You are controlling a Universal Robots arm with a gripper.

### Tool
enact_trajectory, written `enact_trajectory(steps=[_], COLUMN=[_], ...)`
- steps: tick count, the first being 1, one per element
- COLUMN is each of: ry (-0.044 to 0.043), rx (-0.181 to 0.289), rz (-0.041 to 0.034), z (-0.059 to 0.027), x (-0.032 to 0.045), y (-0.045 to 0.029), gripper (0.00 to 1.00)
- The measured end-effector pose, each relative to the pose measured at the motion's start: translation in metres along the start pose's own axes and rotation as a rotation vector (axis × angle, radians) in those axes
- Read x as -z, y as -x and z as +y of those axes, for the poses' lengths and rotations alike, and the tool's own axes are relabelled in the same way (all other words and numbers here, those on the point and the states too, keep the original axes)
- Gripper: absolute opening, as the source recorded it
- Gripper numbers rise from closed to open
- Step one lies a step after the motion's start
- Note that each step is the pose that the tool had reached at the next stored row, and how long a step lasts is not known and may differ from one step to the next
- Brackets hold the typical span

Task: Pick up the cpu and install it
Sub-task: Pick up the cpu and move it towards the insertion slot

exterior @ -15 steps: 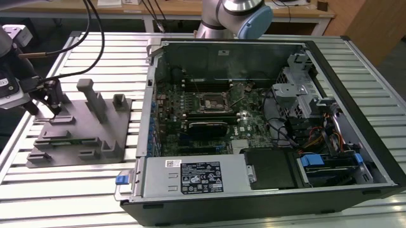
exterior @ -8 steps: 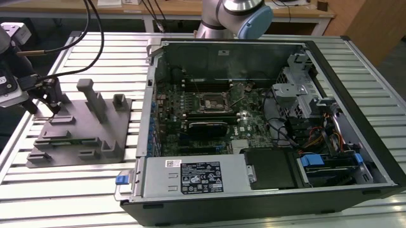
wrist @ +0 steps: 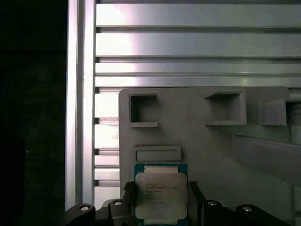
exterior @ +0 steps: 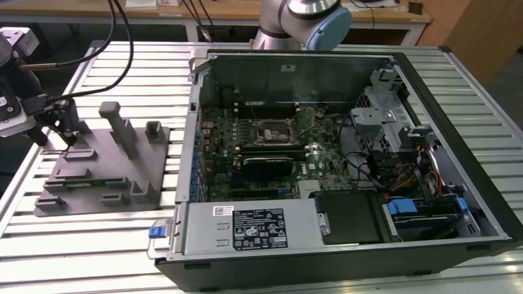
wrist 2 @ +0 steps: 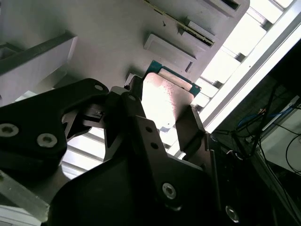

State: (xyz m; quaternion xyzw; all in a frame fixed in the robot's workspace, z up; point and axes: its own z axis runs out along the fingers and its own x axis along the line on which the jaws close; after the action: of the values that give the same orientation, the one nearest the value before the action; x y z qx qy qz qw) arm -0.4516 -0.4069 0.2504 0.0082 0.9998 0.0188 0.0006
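The cpu (wrist: 161, 195), a small square chip with a shiny silver top and a thin green rim, sits between the two dark fingers of my gripper (wrist: 161, 200). In the second wrist view the cpu (wrist 2: 165, 96) has a finger (wrist 2: 126, 110) pressed against each of two opposite edges. In the exterior view my gripper (exterior: 56, 138) hangs at the far left, just over the back left corner of the grey tray (exterior: 90, 184). The black square socket (exterior: 272, 130) on the motherboard lies well to the exterior view's right, inside the open computer case.
Upright posts (exterior: 121, 131) rise from the grey tray just beside my gripper. The open computer case (exterior: 343, 153) has tall walls, a power supply (exterior: 249, 226) at the front and cables at its right side. Everything rests on a slatted metal table (exterior: 82, 257).
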Motion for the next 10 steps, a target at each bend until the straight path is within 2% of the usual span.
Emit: enact_trajectory(steps=[10], ry=[0.0001], rx=[0.000], rz=[-0.0001], z=[0.0001], x=[0.0028], y=[0.0000], gripper=[0.53])
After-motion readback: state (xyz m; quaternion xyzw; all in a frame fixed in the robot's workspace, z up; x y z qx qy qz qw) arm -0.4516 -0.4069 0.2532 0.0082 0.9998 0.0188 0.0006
